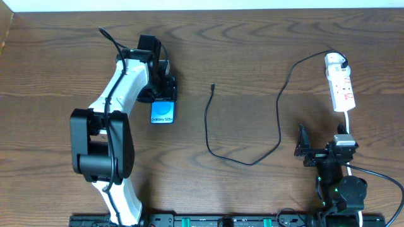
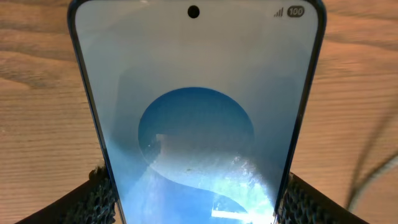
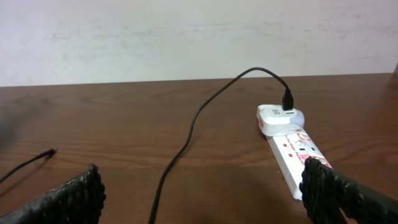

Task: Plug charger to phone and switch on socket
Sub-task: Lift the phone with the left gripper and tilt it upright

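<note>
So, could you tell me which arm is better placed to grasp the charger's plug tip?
Right, probably: the right gripper is open, with the plug tip in its wrist view, while the left gripper clasps the phone.

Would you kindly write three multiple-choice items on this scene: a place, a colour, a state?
1. What is the left gripper doing? A open, empty; B gripping the slim blue-screened black-framed phone; C holding a cup.
2. What colour is the elongated plastic power strip? A white; B black; C blue.
3. Where lies the thin black charger cable's free plug tip? A in the phone; B on the brown wooden table; C off the table.
Answers: B, fingers press both phone edges; A, white body, red marks; B, tip lies alone between phone and strip.
</note>
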